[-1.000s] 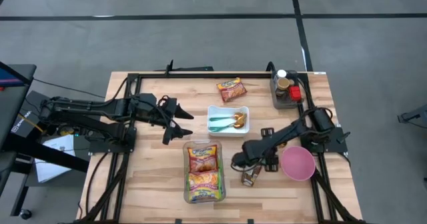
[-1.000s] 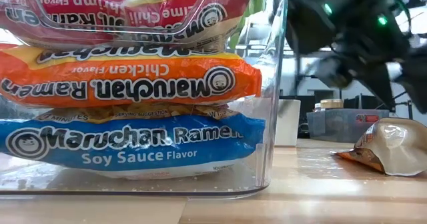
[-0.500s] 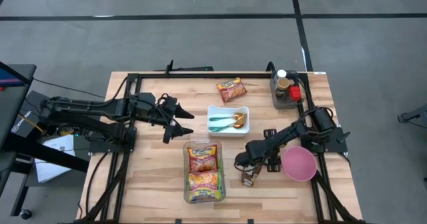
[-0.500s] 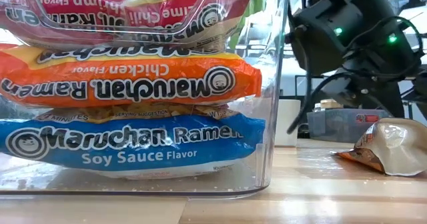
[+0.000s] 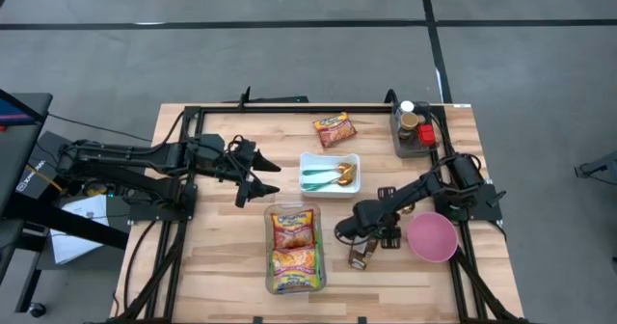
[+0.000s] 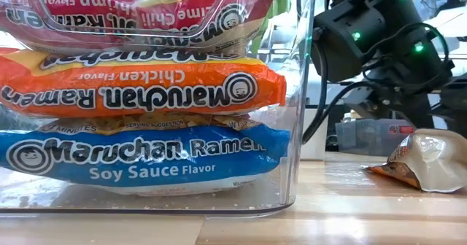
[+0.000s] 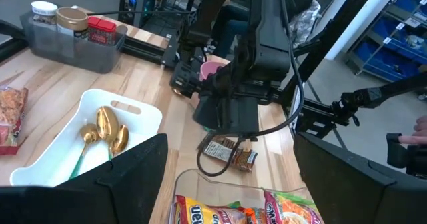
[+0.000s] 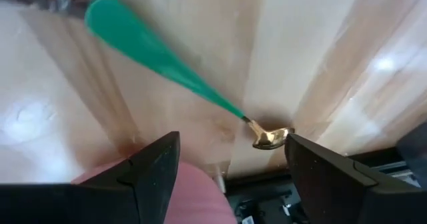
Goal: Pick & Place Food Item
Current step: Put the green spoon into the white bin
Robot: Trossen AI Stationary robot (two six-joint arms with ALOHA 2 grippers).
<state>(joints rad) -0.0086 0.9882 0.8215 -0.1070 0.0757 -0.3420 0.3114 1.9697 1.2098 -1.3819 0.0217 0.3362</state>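
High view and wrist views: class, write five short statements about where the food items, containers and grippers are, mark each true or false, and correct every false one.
1. The clear bin holds ramen packets. True.
2. The pink bowl sits beside the left arm. False: it sits by the right arm, on the table's right side.
3. The white tray holds gold spoons. True.
4. The left gripper grips a ramen packet. False: it is open and holds nothing, above the table left of the white tray.
5. The right gripper is open, with a green-handled spoon on the wood below. True.
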